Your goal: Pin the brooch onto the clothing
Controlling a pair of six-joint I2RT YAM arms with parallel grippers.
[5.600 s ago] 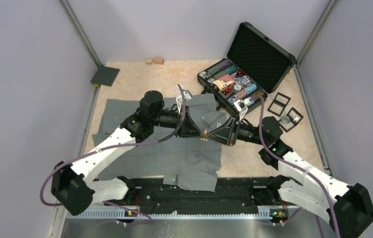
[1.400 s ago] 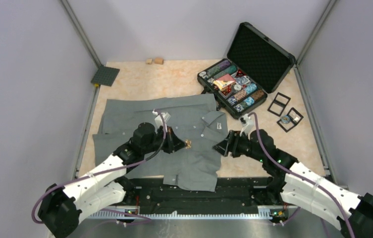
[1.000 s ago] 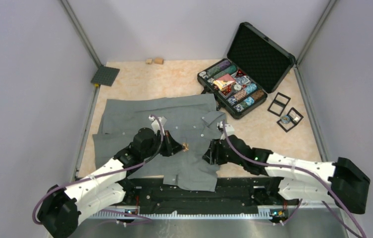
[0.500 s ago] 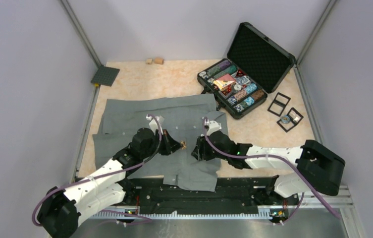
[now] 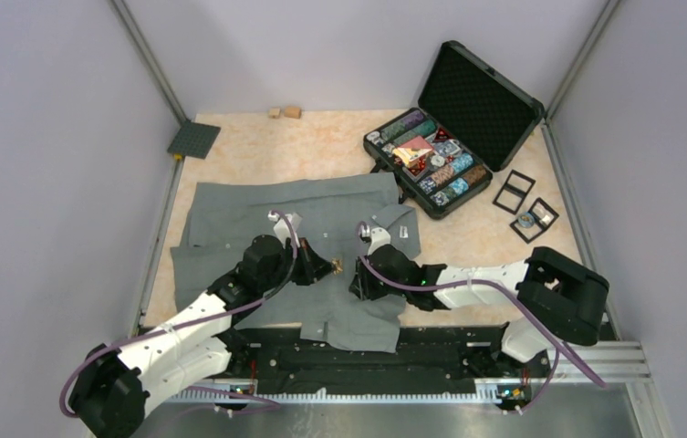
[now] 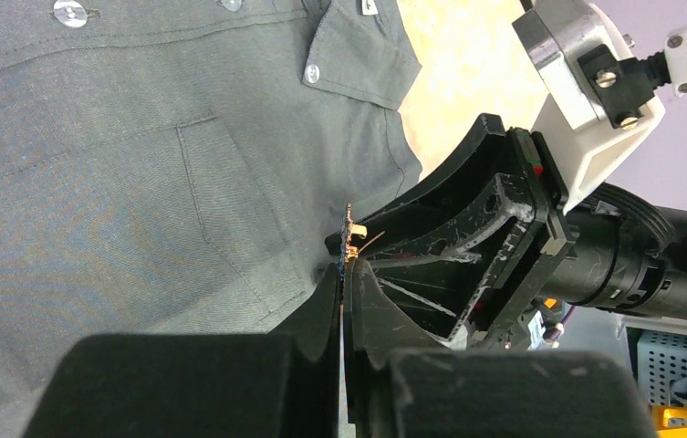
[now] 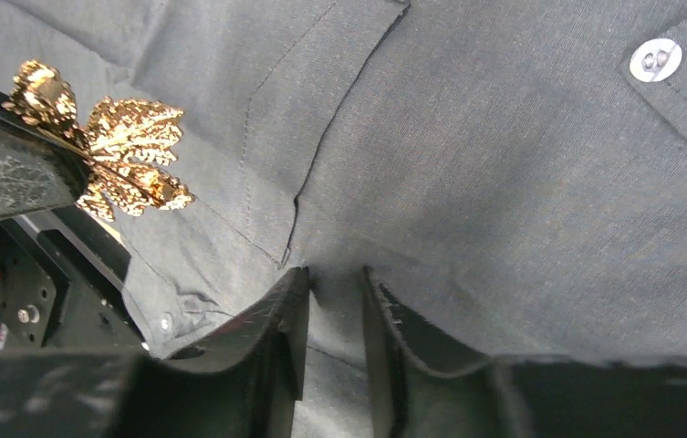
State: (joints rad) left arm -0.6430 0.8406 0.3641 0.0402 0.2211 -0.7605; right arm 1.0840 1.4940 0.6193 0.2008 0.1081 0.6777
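Note:
The clothing (image 5: 257, 214), a grey shirt, lies spread flat on the table. My left gripper (image 5: 326, 267) hovers low over its chest and is shut on the brooch (image 5: 337, 266), a gold leaf that juts from the fingertips (image 6: 352, 245) (image 7: 111, 146). My right gripper (image 5: 355, 281) sits just right of the brooch, facing the left one. Its tips (image 7: 335, 274) press on the cloth (image 7: 504, 182) by the pocket corner. The jaws stand a narrow gap apart with cloth between them. In the left wrist view the right gripper's black body (image 6: 467, 246) is right behind the brooch.
An open black case of poker chips (image 5: 431, 164) stands at the back right, touching the shirt's collar corner. Two black frames (image 5: 526, 208) lie right of it. A dark grey plate (image 5: 193, 140) and two small blocks (image 5: 285, 112) lie at the back. Walls close in on both sides.
The right arm has swung left across the shirt to the brooch, come down onto the cloth and opened its jaws a little. The left gripper has lowered and turned the brooch.

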